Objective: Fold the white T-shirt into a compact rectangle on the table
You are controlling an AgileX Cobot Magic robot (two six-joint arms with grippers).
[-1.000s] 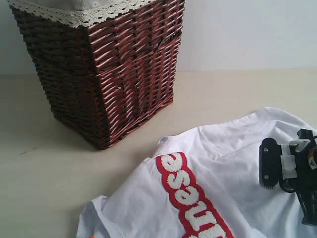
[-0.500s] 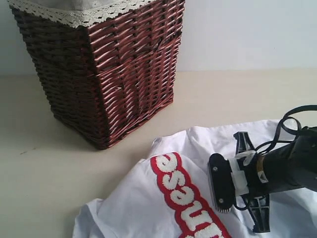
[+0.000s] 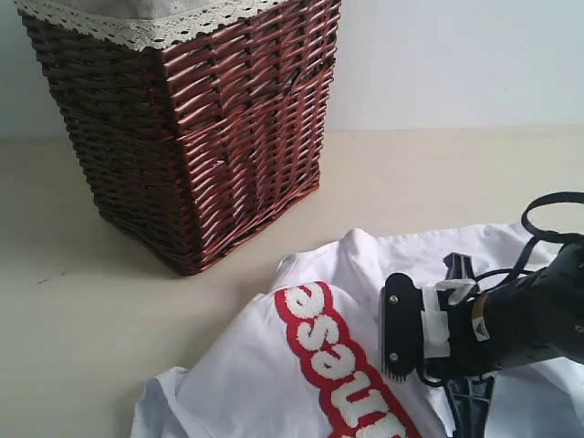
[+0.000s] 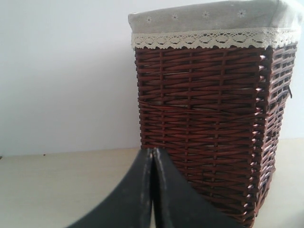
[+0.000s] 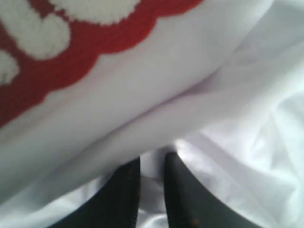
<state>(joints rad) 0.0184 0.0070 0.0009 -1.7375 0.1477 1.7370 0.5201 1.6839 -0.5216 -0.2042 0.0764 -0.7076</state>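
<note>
i am watching the white t-shirt [image 3: 265, 374] lying rumpled on the table [image 3: 82, 347], spreading near the front of the exterior view and running out past its lower edge, its band of red-outlined lettering [image 3: 333, 358] facing up. the right gripper [image 5: 152, 158] is reaching in low over the cloth just beside that lettering. its jaws are standing a sliver apart with white fabric showing in the slit, and i cannot tell whether they are nipping that fold or sitting loose around it. the left gripper [image 4: 152, 152] is hanging clenched on nothing, clear of the shirt and facing the wicker basket [image 3: 201, 137]. i am worrying about a few things here. if the right jaws are gripping only one ply, any pull is likely going to drag a single layer and leave the shirt twisted, not folded. if they are letting go, the raised ridge of cloth is probably going to slump back on itself, because nothing is pinning the rest of the garment down. with the left arm idling away from the cloth, a sideways drag is also risking sliding the whole shirt toward the basket, which is standing near its upper edge. and since part of the shirt is lying outside my views, i am judging its true outline half blind. counting what i am seeing: one t-shirt, one band of lettering, one basket with one lace-trimmed liner [image 3: 137, 29], one table, two grippers.
</note>
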